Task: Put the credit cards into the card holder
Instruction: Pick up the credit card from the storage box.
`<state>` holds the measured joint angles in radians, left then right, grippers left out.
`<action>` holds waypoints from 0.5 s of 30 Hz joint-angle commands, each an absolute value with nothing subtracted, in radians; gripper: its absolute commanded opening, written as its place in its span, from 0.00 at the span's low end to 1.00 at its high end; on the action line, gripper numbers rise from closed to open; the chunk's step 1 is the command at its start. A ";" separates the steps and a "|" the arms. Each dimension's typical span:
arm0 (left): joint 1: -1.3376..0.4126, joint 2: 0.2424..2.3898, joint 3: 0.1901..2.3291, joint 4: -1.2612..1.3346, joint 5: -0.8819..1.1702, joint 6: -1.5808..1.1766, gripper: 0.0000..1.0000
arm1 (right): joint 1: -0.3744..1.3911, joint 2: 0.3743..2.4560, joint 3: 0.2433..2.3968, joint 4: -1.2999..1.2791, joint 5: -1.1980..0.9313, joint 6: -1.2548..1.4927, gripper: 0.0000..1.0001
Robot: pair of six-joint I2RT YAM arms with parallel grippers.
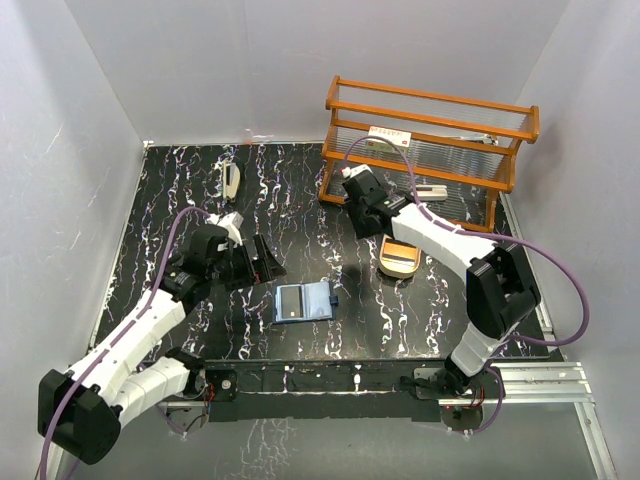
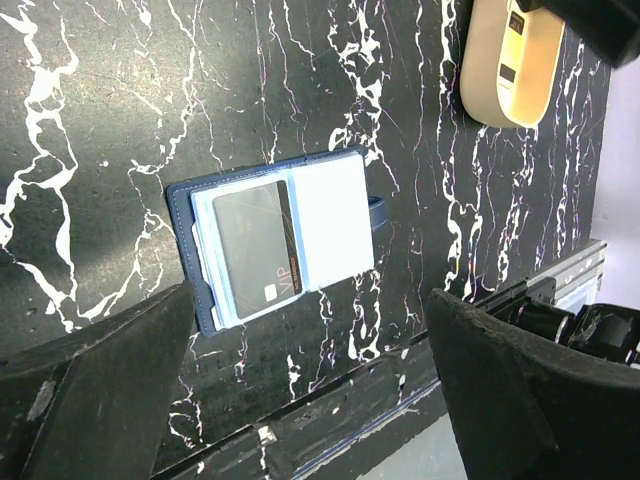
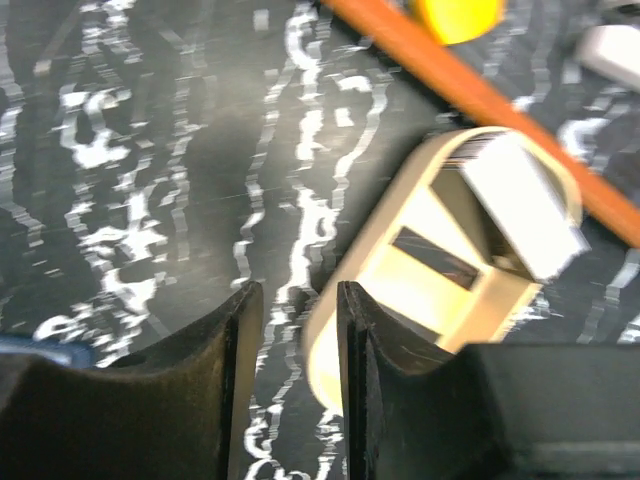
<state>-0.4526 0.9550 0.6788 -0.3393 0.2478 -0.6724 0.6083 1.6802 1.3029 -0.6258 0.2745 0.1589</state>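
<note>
Where the black table [image 1: 290,200] runs back under its white marble veins, plain pale grey walls [image 1: 90,120] close it in on 3 sides. An aluminium rail [image 1: 540,380] edges the near right corner. At the back right stands an orange wooden rack [image 1: 430,110] with ribbed clear panels.

The card holder [image 1: 303,301] lies open and flat near the middle front of the table, between the 2 arms. It has a navy cover, a pale blue-grey slotted inside and a snap tab on one edge. 1 dark card [image 2: 255,245] marked VIP sits tucked in a slot. The left gripper [image 1: 258,262] hangs just left of and behind the holder, its matte black fingers [image 2: 110,390] spread wide, released and gripping nothing.

A tan-gold oval tray [image 1: 384,258], smooth-sided, lies to the right of the holder and apart from it, with a pale card [image 3: 520,200] leaning inside. The right gripper [image 3: 292,380] hovers just beside the tray. Its jaws stand a narrow slit apart with bare table showing between them, and they grasp nothing.

The right wrist view is smeared by blur, so no print in the tray can be read. A yellow thing [image 3: 455,15] is cut off by that view's top edge. A small white object [image 1: 230,182] at the back left is too small to name.
</note>
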 commanded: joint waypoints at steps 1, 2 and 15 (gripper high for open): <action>-0.448 0.909 0.730 -0.409 0.273 -0.607 0.99 | 0.563 1.647 1.380 -0.651 0.485 0.067 0.35; -0.448 0.908 0.733 -0.421 0.270 -0.593 0.99 | 0.551 1.646 1.379 -0.642 0.497 0.053 0.35; -0.448 0.816 0.666 -0.358 0.224 -0.473 0.99 | 0.455 1.696 1.346 -0.519 0.534 -0.147 0.36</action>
